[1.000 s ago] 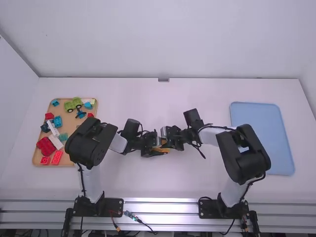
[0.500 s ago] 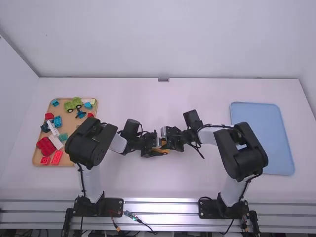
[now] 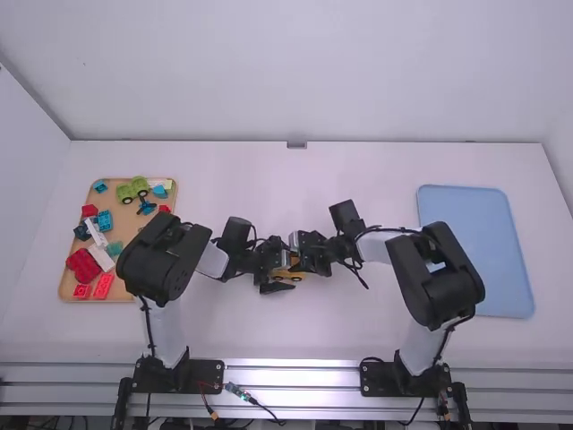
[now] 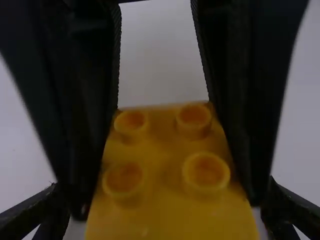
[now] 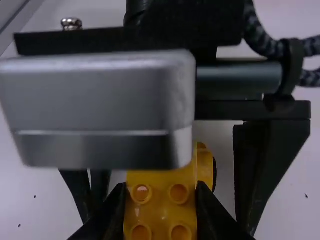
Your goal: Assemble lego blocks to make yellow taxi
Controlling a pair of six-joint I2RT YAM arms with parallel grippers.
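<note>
Lying far left in the high view, wooden tray (image 3: 136, 226): loose stock, among it a green vehicle piece (image 3: 133, 189) and dark-red blocks (image 3: 82, 266). Set off to the side, I take it, so the middle is free for assembly.

Next, left gripper (image 4: 165, 215). Fingers spread wide, one to each side of the yellow block assembly (image 5: 160, 220), closed on nothing. In the right wrist view they stand well out from its sides. Probably left so to give the other hand room, yet near enough to brace or take hold again.

Assembly itself: mid-table, between the two arms. Studs face up, likely because the next yellow part must press on there. Black wheel (image 5: 214, 174) at one side; reads as the taxi's lower body. Whether it bears on the table, can't tell.

Right gripper (image 5: 161, 196): drawn in against both sides of the studded yellow part, a firm pinch by the look of it. A grip on the flanks keeps the studs uncovered. Risk: squeezing high could tilt the piece or work a joint loose.

Far right, blue tray (image 3: 501, 224), possibly for the finished taxi.
</note>
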